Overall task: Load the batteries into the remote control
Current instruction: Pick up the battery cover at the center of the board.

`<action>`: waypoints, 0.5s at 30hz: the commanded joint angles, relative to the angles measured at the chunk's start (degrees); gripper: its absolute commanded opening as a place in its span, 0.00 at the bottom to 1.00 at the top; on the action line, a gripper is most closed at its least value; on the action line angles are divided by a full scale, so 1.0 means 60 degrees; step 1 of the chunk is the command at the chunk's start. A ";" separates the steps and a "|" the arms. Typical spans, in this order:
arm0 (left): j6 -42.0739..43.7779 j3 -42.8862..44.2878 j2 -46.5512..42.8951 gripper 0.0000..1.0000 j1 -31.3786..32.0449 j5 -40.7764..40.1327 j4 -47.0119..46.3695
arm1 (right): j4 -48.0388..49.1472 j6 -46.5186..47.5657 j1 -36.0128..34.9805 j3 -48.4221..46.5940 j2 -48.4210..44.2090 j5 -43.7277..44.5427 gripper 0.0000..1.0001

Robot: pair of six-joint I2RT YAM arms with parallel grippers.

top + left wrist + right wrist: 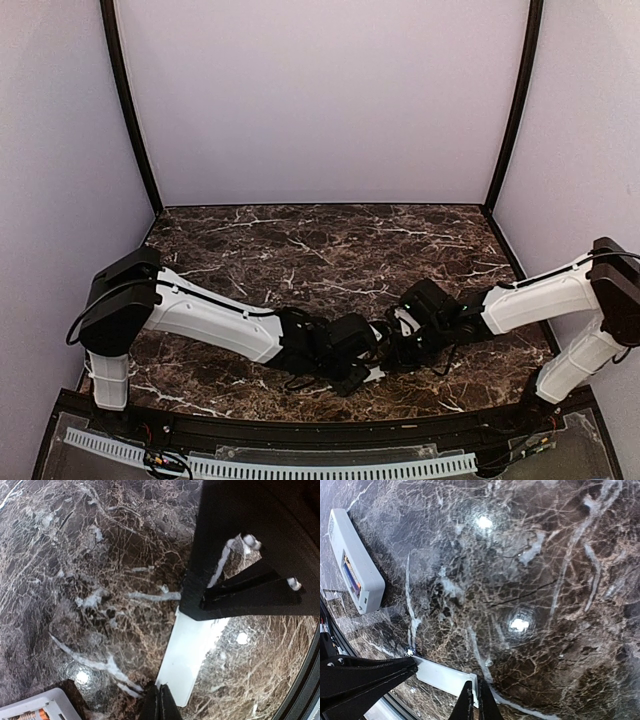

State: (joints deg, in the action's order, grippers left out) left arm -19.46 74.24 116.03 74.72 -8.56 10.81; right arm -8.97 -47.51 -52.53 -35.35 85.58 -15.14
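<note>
White remote control (355,562) lies back-up by the near edge of the table (330,250), batteries (351,575) in its recess, print unreadable. Left gripper (160,705) and right gripper (472,702) are both closed, tips touching a thin white plate (187,650).

I count two arms, the left arm (215,320) and the right arm (540,300). Each carries one pincer, so there are two: the left pincer (159,702) and the right pincer (474,702). There is one table (320,240), one remote control (352,560) and one flat white strip (187,652). In the recess of the remote, the batteries (351,576) show only as a coloured streak; one or two, I cannot tell.
</note>
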 commanded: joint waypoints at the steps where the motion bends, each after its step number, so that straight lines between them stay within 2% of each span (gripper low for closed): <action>1: 0.0115 0.0376 -0.0030 0.00 -0.0060 -0.0024 0.0483 | -0.0226 -0.0097 -0.0121 -0.0023 -0.0304 0.0321 0.05; 15: -0.0208 -0.0157 -0.0222 0.00 -0.0035 0.0602 0.0487 | -0.0555 0.0003 -0.0121 -0.0055 -0.0450 0.0562 0.07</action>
State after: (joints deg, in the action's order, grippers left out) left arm -19.44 75.24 116.18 74.72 -7.09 12.08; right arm -11.57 -47.51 -52.62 -35.35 83.66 -12.80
